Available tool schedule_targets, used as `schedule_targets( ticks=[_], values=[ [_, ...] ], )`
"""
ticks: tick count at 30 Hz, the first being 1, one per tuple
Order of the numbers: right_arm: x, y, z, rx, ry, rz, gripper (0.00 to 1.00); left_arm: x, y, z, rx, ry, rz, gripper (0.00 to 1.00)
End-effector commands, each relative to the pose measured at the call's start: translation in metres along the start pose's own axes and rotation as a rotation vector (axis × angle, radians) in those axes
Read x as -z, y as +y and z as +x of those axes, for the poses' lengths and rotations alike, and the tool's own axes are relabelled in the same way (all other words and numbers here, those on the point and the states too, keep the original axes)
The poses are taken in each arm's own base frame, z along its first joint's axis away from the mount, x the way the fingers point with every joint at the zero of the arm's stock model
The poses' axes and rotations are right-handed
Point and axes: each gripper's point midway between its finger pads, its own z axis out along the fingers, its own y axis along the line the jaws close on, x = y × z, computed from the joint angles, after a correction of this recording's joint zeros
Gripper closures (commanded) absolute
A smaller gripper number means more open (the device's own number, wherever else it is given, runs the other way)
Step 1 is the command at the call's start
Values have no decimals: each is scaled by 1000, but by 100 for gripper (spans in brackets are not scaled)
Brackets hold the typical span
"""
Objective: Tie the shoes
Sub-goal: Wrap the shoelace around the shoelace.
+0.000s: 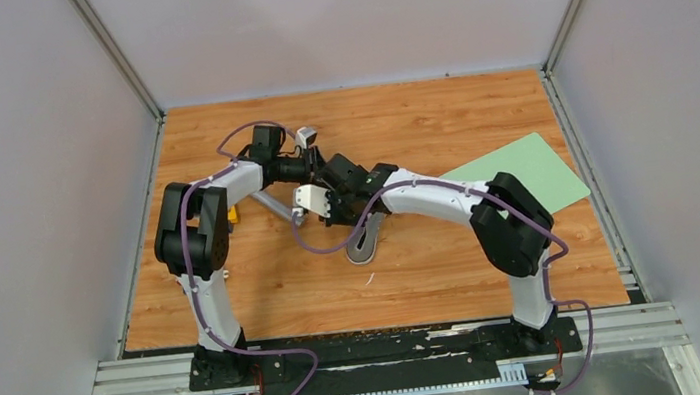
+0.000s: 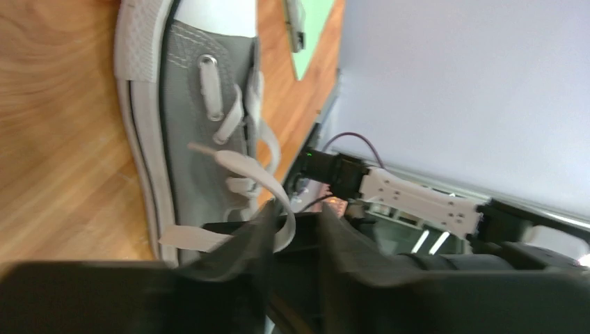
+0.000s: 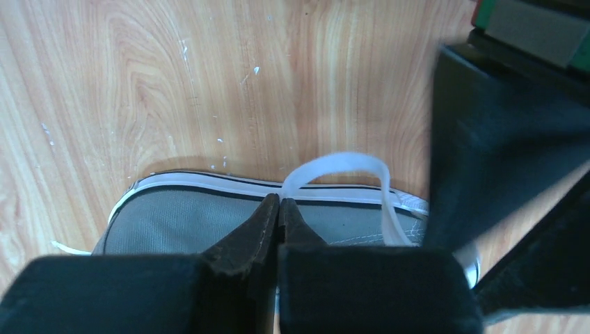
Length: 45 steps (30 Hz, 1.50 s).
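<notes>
The grey canvas sneaker (image 1: 364, 243) lies near the middle of the wooden table (image 1: 455, 265), under the two wrists, which meet above it. A pale green mat (image 1: 524, 171) lies at the table's right edge, well apart from the shoe.

In the right wrist view the right gripper (image 3: 279, 200) has its jaws pressed tight together on the white lace (image 3: 348, 161) – a loop rises from the fingertips, arcs over the white sole and comes down on the grey upper (image 3: 181, 223).

The left wrist view is blurred. The left gripper (image 2: 299, 217) hangs beside the laced front of the sneaker (image 2: 188, 139), its jaws narrowly apart. A loose end of lace (image 2: 254, 174) curls over the grey upper to that gap – whether it is pinched there I cannot tell.
</notes>
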Motion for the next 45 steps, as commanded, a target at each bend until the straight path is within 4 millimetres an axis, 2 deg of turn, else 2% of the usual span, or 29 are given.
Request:
schedule_targets(
  ticks=[1,2,4,9,11,14,18,20,23,25,29,36,45],
  values=[
    [46,-25,-31,-160,-175,-13,100,17,-19,-6,-234,-46,-65,55],
    [55,-23,-33,-200,-224,-64,100,21,-13,-12,-325,-71,-117,47],
    [68,-21,-32,-294,-296,-153,100,29,-9,-17,-411,-92,-174,40],
    [80,-20,-8,-569,-381,-353,100,54,-9,-30,-588,-196,-213,35],
    [87,-19,-5,-636,-420,-425,100,58,-2,-26,-701,-193,-227,35],
    [92,-17,-3,-696,-460,-496,100,65,-2,-18,-943,-180,-242,34],
    [93,-17,-1,-747,-479,-550,100,64,7,-1,-1160,-115,-238,31],
    [93,-17,-2,-756,-487,-559,100,58,5,8,-1271,-70,-212,31],
    [92,-19,-2,-775,-491,-570,100,36,6,24,-1446,19,-180,31],
    [91,-20,-3,-790,-492,-581,100,24,11,26,-1456,26,-172,33],
    [88,-22,-2,-813,-489,-588,100,5,3,14,-1434,-39,-115,39],
    [86,-20,3,-846,-476,-593,100,-22,4,27,-1430,17,-27,45],
    [85,-19,6,-860,-468,-589,100,-29,16,44,-1428,126,8,54]
  ],
)
